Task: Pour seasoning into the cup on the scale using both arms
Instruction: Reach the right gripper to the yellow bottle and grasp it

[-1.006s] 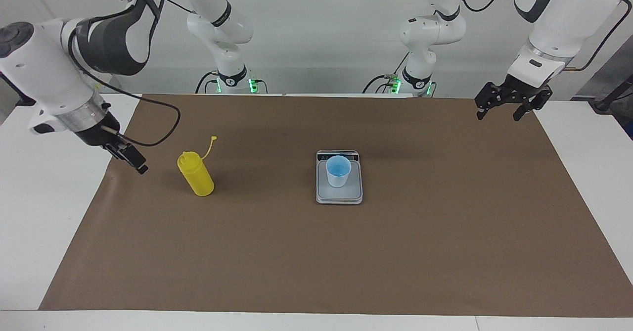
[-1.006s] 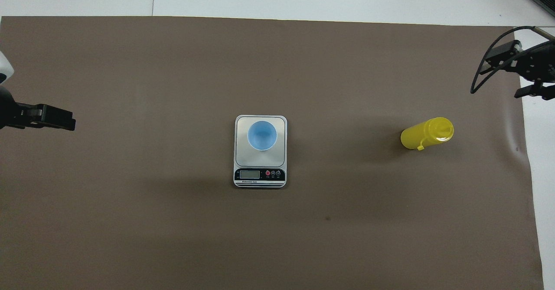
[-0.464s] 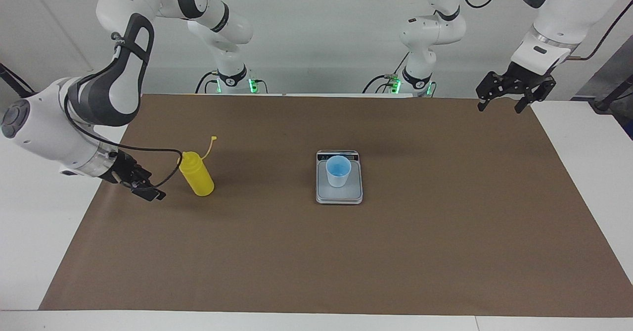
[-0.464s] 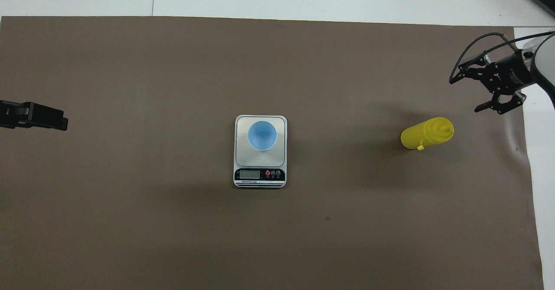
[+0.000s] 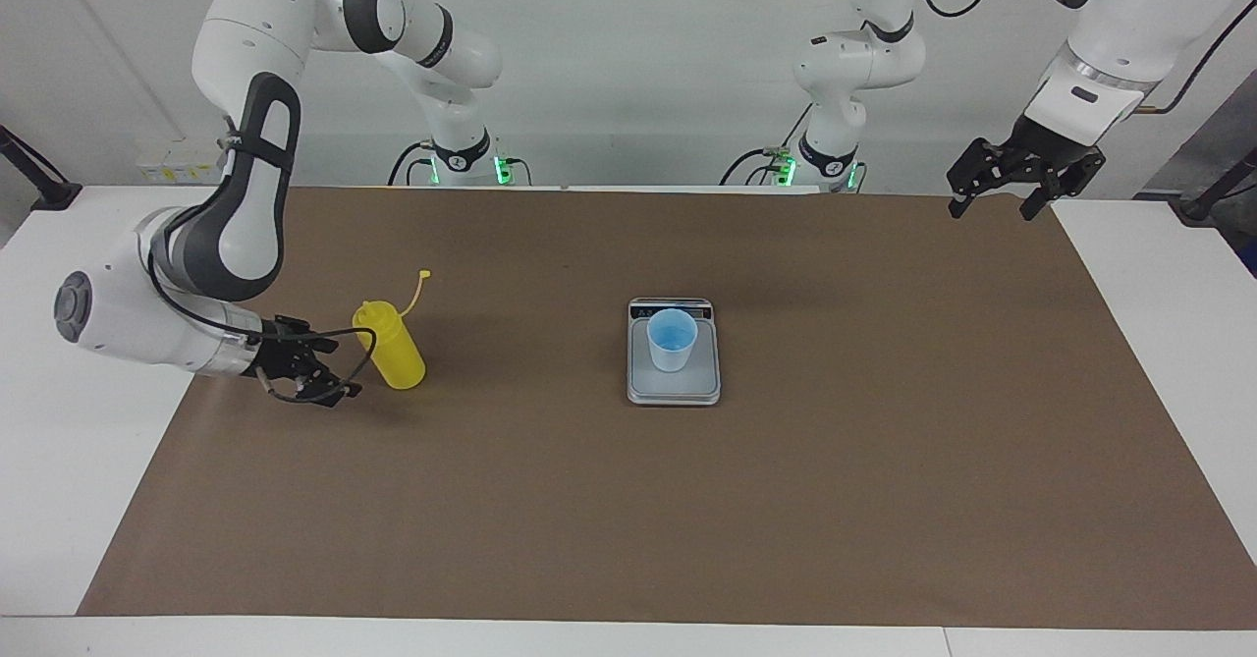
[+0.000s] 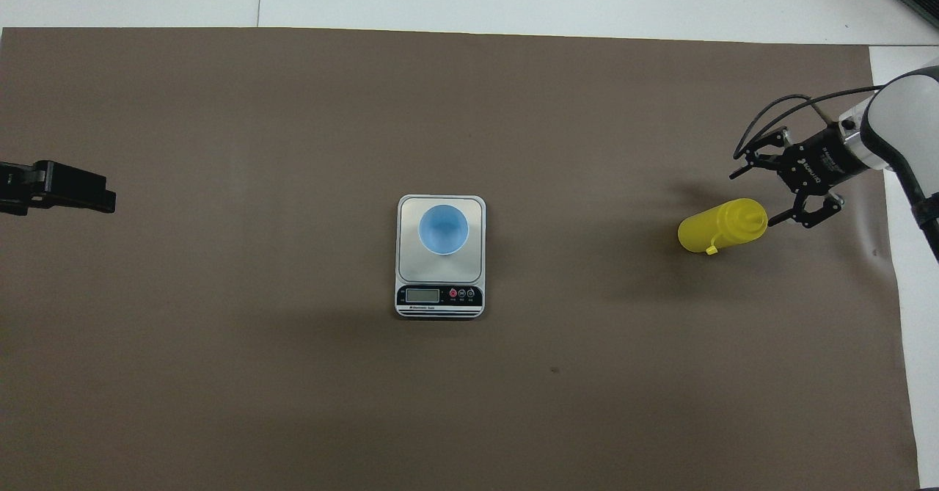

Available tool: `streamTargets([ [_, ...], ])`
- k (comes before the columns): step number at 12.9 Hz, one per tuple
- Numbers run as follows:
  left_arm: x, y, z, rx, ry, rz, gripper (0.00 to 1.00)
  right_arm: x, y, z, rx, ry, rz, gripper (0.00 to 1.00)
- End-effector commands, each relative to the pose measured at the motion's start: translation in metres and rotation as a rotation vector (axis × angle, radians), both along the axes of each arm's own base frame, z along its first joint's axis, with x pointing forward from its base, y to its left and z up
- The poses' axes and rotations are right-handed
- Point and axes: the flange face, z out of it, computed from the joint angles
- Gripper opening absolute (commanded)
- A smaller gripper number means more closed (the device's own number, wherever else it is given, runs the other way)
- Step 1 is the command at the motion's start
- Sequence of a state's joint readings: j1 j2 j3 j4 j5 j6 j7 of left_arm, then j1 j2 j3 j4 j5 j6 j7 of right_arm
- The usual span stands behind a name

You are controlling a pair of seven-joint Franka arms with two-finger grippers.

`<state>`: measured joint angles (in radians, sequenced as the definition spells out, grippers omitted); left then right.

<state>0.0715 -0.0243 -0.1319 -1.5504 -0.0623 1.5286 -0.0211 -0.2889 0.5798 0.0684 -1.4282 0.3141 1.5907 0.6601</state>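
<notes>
Upright on the scale (image 5: 674,382) at mid-bench, the cup (image 5: 672,339) shows only its blue inside. Toward the right arm's end stands the seasoning (image 5: 390,345), its cap dangling on a tether. Just beside it, not touching, the right claw (image 5: 329,372) is spread. Well apart, the left claw (image 5: 992,207) hangs spread over the mat's side.

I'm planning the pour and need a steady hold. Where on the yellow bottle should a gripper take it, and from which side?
Grip the yellow bottle around its straight cylindrical middle, coming level from the right arm's end, where the open right gripper waits. It stands upright; the cone nozzle would likely slip.
</notes>
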Motion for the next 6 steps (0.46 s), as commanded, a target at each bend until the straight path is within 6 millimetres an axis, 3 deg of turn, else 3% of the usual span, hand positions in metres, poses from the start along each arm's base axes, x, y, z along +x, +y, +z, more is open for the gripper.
streamTargets([
  [1,-0.001,0.002,0.0,0.017,0.023,0.0,1.0,-0.018,0.008,-0.008,0.037,0.049,-0.04,1.0],
  [6,-0.006,-0.002,-0.005,0.055,0.053,-0.011,1.0,-0.03,0.018,-0.009,0.103,0.095,-0.096,1.0],
])
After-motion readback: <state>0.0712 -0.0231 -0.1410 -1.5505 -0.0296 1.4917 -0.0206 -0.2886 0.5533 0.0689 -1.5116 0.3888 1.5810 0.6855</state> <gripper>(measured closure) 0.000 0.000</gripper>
